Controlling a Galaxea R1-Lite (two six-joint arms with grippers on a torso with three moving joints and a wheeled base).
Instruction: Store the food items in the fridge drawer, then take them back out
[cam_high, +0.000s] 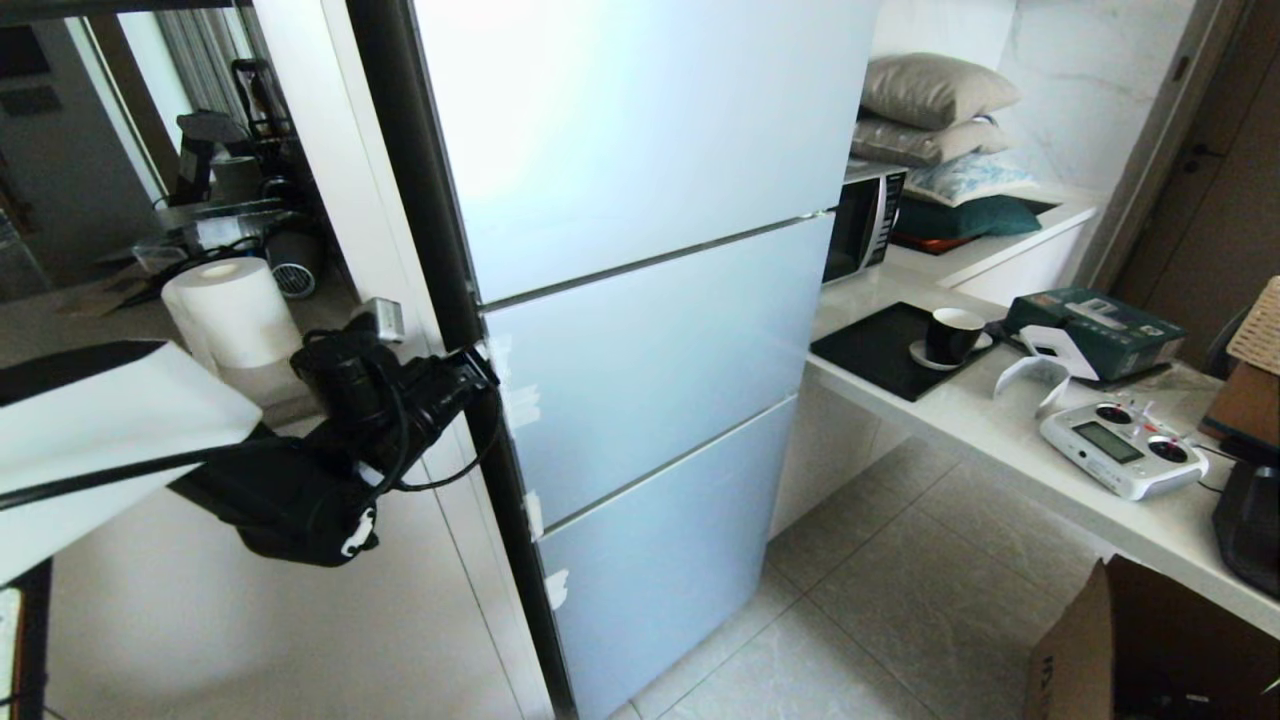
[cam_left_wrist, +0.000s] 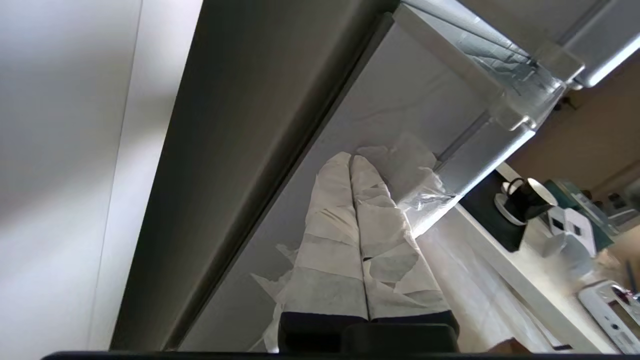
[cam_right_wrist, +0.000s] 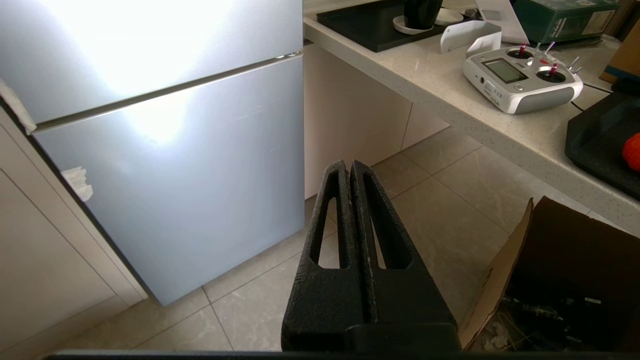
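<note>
showing at 3 o'clock in the right wrist view, one red food item (cam_right_wrist: 633, 151) lies on a black tray (cam_right_wrist: 597, 142); fridge (cam_high: 640, 330) doors closed; left gripper (cam_left_wrist: 351, 162) pinching the middle door's taped side edge; right gripper (cam_right_wrist: 348, 167) shut, empty.

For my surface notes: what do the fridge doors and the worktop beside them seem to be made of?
Fridge doors: smooth, glossy pale-blue panels, probably glass-faced or lacquered metal; they mirror a bright glare.
Worktop: pale speckled stone or a stone-look composite, polished; fine flecks show on its top and front edge.
</note>
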